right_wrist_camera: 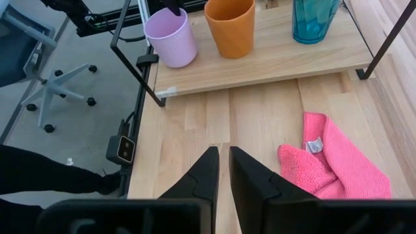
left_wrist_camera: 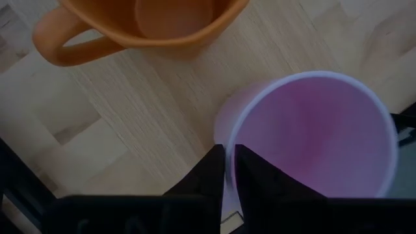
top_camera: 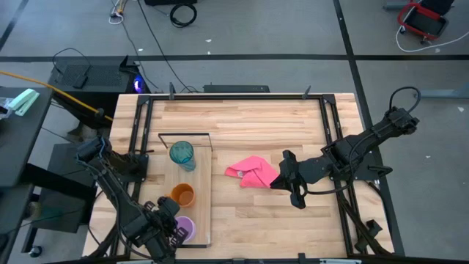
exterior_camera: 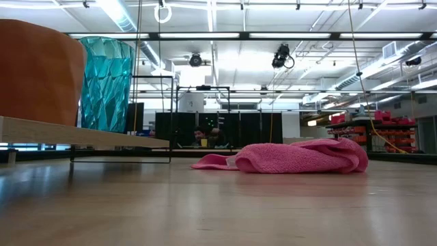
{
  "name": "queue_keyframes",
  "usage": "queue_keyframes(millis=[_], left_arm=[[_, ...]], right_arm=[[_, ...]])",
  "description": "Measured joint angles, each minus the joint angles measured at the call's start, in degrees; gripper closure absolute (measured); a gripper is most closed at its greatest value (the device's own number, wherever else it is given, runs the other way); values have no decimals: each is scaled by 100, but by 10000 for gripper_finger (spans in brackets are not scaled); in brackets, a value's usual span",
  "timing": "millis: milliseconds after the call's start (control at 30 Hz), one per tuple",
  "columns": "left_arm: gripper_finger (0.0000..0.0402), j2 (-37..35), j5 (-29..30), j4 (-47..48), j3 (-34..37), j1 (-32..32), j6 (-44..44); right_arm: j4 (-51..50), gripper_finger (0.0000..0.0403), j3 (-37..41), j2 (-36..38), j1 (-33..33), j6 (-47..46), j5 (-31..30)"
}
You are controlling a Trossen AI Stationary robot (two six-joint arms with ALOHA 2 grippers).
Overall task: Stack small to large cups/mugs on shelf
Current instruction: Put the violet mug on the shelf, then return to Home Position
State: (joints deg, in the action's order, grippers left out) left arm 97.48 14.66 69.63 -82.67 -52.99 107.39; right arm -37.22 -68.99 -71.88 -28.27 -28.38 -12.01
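The light-wood shelf lies at the table's left. On it stand, from far to near, a teal tumbler, an orange mug and a lilac-purple mug, each on its base. My left gripper is at the shelf's near end, shut on the purple mug. My right gripper is shut and empty, hovering right of centre beside the pink cloth. The low view shows no gripper. My left gripper pinches the purple mug's wall at its rim, one finger inside the mug and one outside. The fingers come from above, on the side toward the table's left edge. The mug stands upright on the shelf's near end.
The pink cloth lies crumpled on the table right of the shelf. A thin black wire frame stands at the shelf's far end. Black rails run along the table's sides. Bare wood lies between shelf and cloth.
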Motion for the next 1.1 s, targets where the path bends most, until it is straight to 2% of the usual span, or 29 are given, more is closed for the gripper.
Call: queue_keyframes(millis=[400, 567, 833, 1100], left_arm=[[315, -315, 18, 22, -15, -24, 155], [307, -591, 258, 35, -15, -24, 296], [313, -1148, 1283, 49, -18, -24, 143], [318, -1703, 2999, 49, -22, -17, -1180]], right_arm=[[1, 360, 0, 0, 0, 0, 0], [-1, 360, 0, 0, 0, 0, 0], [1, 360, 0, 0, 0, 0, 0], [1, 360, 0, 0, 0, -304, 0]])
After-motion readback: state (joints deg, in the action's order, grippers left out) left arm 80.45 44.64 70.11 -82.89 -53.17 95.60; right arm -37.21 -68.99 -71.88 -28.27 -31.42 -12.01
